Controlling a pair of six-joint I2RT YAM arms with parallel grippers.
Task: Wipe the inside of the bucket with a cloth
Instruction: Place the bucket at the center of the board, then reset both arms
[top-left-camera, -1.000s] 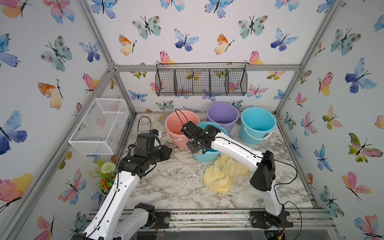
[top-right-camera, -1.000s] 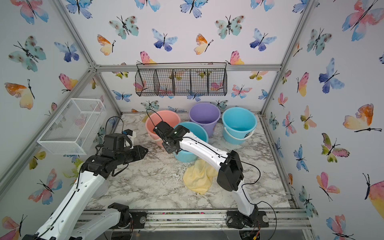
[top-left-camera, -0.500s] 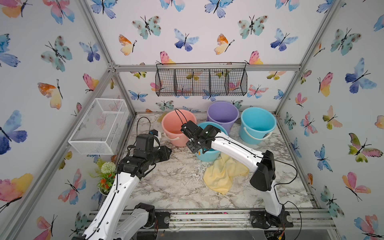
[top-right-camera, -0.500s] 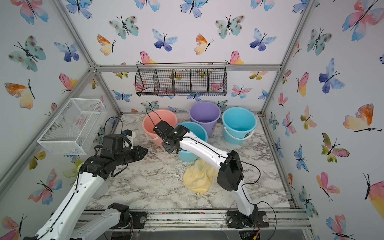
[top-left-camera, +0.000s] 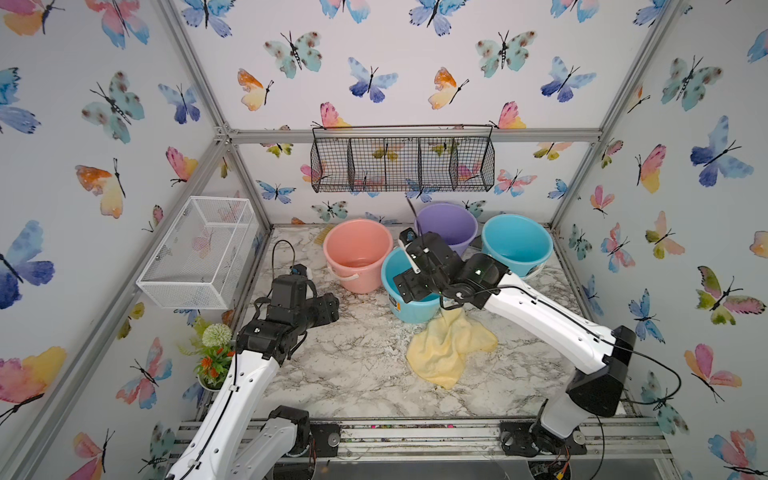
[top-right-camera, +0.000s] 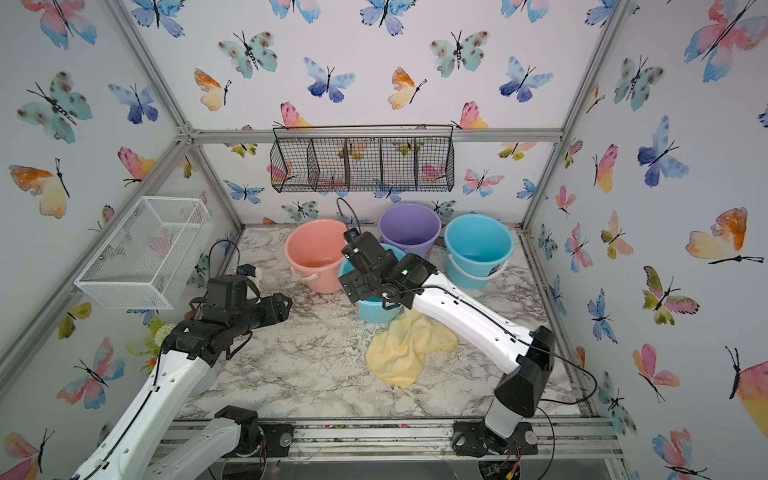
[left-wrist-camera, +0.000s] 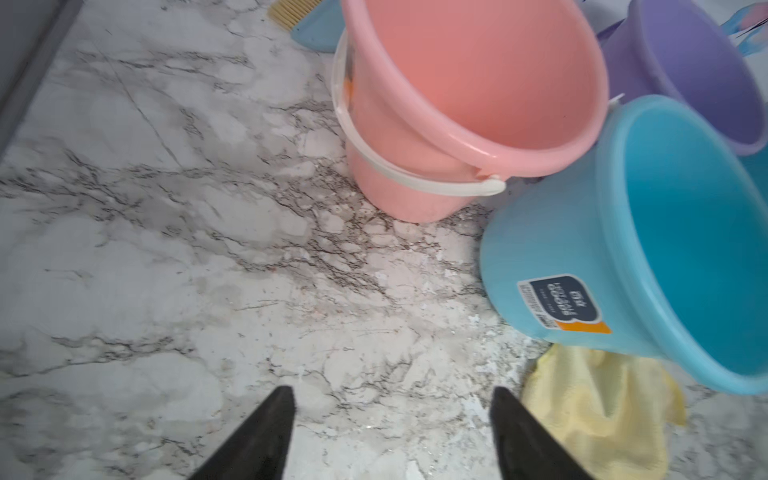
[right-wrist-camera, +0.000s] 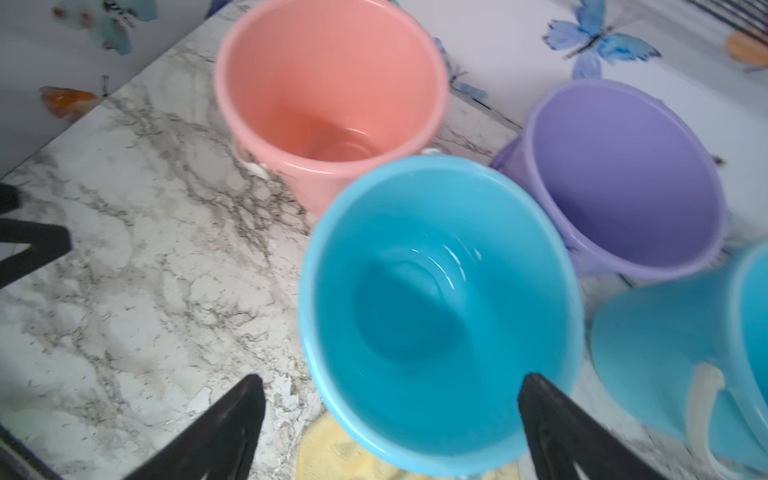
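A marble-patterned counter (top-left-camera: 353, 365) inside a butterfly-papered enclosure carries four buckets and two white robot arms. At the back stand a pink bucket (top-left-camera: 357, 257), a purple bucket (top-left-camera: 451, 224) and a blue bucket (top-left-camera: 517, 245). In front of them sits another blue bucket (top-left-camera: 405, 309), empty inside. The cloth (top-left-camera: 449, 353), pale yellow, lies crumpled on the counter just in front of this bucket. One corner reaches the bucket's base and seems tucked under it. No part of the cloth is inside any bucket.

A second ago both end effectors were closed; now both have sprung wide open. The right end effector (right-wrist-camera: 390, 377) hovers over the front blue bucket's near rim, gripping nothing. The left end effector (left-wrist-camera: 391, 390) hangs over bare counter, well apart from the buckets, also empty.

With both freshly open and the cloth lying loose, no wiping is under way.
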